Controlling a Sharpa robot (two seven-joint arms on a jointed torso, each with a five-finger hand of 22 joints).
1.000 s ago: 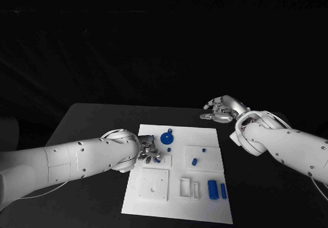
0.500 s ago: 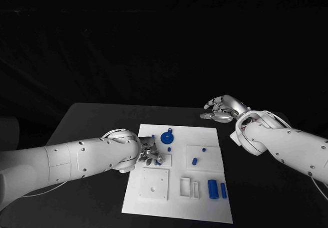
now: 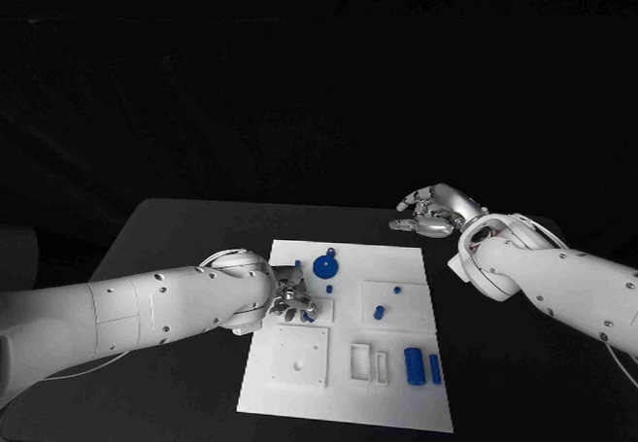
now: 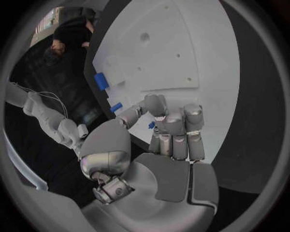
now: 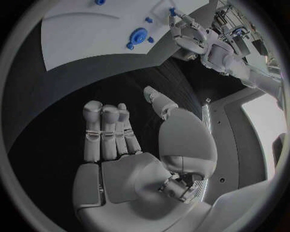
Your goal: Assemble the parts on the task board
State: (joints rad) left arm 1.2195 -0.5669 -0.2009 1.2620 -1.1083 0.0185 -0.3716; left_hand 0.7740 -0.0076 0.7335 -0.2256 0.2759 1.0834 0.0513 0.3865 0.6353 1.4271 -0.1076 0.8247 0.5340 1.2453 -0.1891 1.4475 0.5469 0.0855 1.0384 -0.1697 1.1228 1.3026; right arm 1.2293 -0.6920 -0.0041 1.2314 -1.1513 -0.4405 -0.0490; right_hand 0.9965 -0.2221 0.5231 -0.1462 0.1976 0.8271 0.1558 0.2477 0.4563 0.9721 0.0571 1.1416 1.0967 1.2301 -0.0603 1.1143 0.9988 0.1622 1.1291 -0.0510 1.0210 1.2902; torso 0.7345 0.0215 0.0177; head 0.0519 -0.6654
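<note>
The white board (image 3: 345,377) lay in the middle of the black table (image 3: 179,226). On it I counted one blue round disc (image 3: 326,271), two small blue pegs (image 3: 378,312) on a raised white square, and two blue cylinders (image 3: 414,366) side by side near the right edge. The left hand (image 3: 291,300) rested over the board's left part, its fingers curled in around a small blue piece (image 4: 151,125). The right hand (image 3: 434,213) hovered over bare table beyond the board's far right corner, fingers loosely spread and holding nothing.
</note>
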